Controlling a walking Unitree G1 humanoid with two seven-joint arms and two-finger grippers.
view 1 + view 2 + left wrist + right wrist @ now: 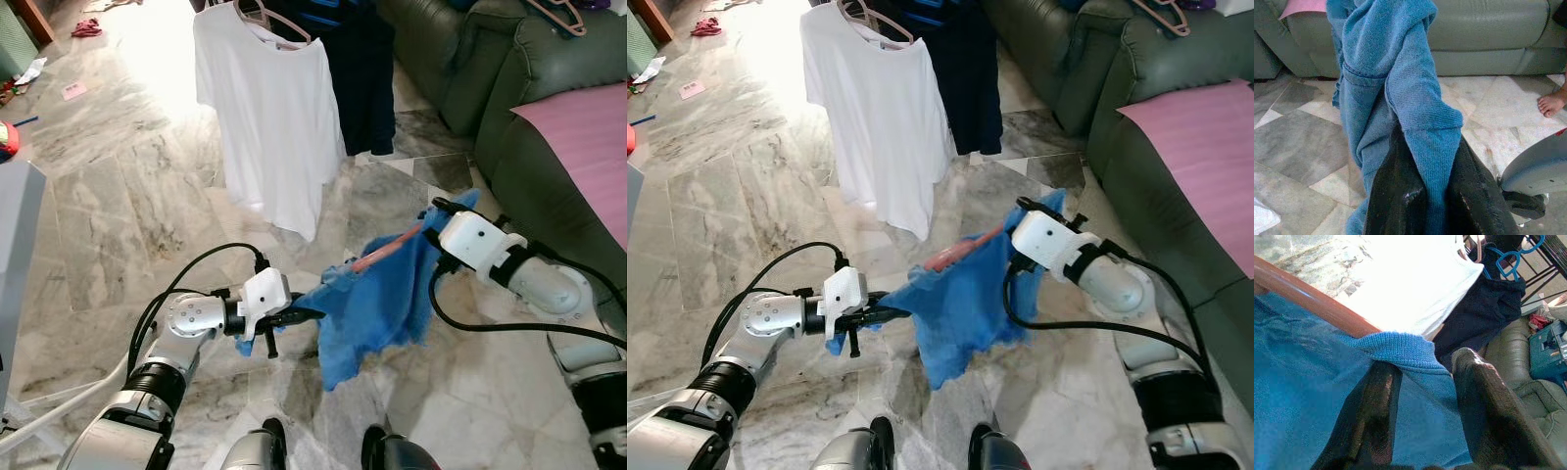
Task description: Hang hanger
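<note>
Nearest the robot, low in the head views, the left tool (294, 315) pinches one edge of a blue garment (377, 304); the left wrist view shows its fingers (1400, 196) closed tight on a fold of the knit, so that this side is held out rather than left to droop. Beside it, at about the same height, the right tool (1422, 396) is at the opposite, upper edge: its fingers straddle the ribbed hem with the cloth between them, but they stand open around it, not yet gripping it. A reddish hanger (387, 247) runs just behind that hem, partly wrapped in the cloth, one arm of it showing between the two tools; it lies slanted, not level. Held by the left tool only, the garment is above the marble floor (118, 225) and kept off it, which probably also keeps the hanger seated inside. Farther out, a white shirt (269, 127) and a dark garment (361, 78) already hang on hangers from a rail above the picture's edge, marking the likely destination; the blue garment is well short of it and lower. A green sofa (529, 117) with a pink mat (588, 137) stands to the right; a person's bare foot (1551, 104) rests on the floor nearby.
</note>
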